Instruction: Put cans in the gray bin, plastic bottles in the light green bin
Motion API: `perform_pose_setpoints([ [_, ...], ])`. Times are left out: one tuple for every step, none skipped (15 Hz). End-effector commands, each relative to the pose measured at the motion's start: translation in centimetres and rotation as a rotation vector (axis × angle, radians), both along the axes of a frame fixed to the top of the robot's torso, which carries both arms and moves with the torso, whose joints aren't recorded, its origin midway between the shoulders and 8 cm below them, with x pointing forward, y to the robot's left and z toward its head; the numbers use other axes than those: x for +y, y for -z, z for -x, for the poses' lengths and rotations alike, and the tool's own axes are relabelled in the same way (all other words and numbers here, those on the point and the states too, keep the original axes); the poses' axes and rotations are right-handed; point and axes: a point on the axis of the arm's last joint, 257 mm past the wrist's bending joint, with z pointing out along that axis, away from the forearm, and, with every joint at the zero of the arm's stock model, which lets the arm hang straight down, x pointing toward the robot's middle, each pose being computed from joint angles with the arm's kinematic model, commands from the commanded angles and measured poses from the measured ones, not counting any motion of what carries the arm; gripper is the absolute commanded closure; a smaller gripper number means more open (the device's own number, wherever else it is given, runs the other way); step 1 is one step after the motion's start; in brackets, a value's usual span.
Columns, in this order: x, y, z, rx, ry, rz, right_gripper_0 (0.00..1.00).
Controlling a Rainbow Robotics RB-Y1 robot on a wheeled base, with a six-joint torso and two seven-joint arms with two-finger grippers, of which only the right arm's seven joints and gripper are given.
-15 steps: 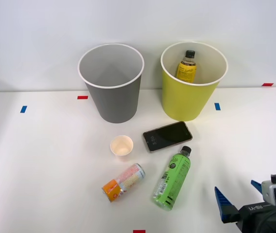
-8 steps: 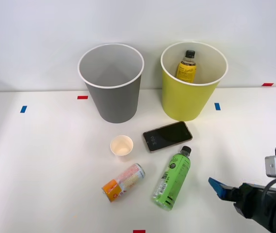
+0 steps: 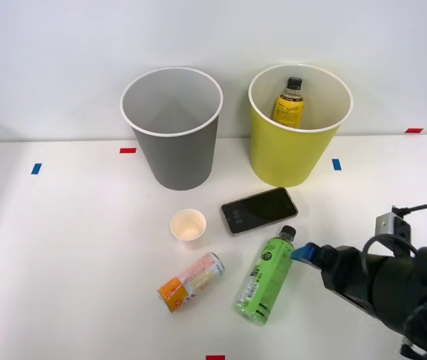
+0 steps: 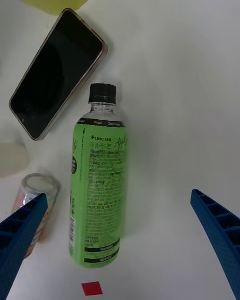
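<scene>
Begins with the white table (image 3: 63, 247), broad and bare toward 9 o'clock and along the 3 o'clock edge, so leaves plenty of room to lift and swing. Places the gray bin (image 3: 174, 150) at 11 o'clock and the light green bin (image 3: 288, 154) at 1 o'clock, both upright at the far edge near the wall, apart from each other, the amber bottle (image 3: 289, 103) already standing inside the green one. Marks the main change next: has brought the right gripper (image 3: 305, 252) in from the 4 o'clock corner over the last second, up and leftward, to hang just beside the cap end of the green bottle (image 3: 266, 278). Shows, from the wrist, both blue fingers (image 4: 25, 235) spread wide and holding nothing, with the bottle lying between them, cap pointing to 12 o'clock. Reads this as the approach for the second bottle, grasp not yet made; judges one bottle and the can left to sort. Notes tight neighbours: the phone (image 3: 259, 211) just off the cap at 12 o'clock from the bottle, and the can (image 3: 190, 281) on its side at 9 o'clock, close to one finger in the wrist view, so calls for a careful descent there. Adds the paper cup (image 3: 188, 225) near the can, and a red tape mark (image 3: 215, 358) at the near edge, 6 o'clock.
</scene>
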Motion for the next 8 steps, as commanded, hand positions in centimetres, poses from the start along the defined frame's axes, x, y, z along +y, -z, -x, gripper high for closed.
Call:
perform_pose_setpoints([
  [1.3, 1.9, -1.9, 0.05, 0.045, 0.02, 0.0],
  [1.7, 2.5, -2.7, 0.057, 0.062, 0.027, 0.0],
  [2.0, 3.0, -3.3, 0.062, 0.079, 0.043, 0.0],
  [2.1, 3.1, -3.4, 0.069, 0.089, 0.064, 0.0],
  [2.3, 3.2, -3.3, 0.09, 0.106, 0.086, 0.0],
  [2.9, 2.9, -3.2, 0.105, 0.119, 0.085, 0.0],
  [3.6, 2.6, -3.4, 0.12, 0.129, 0.067, 0.0],
  [4.0, 2.5, -3.7, 0.127, 0.134, 0.056, 0.0],
])
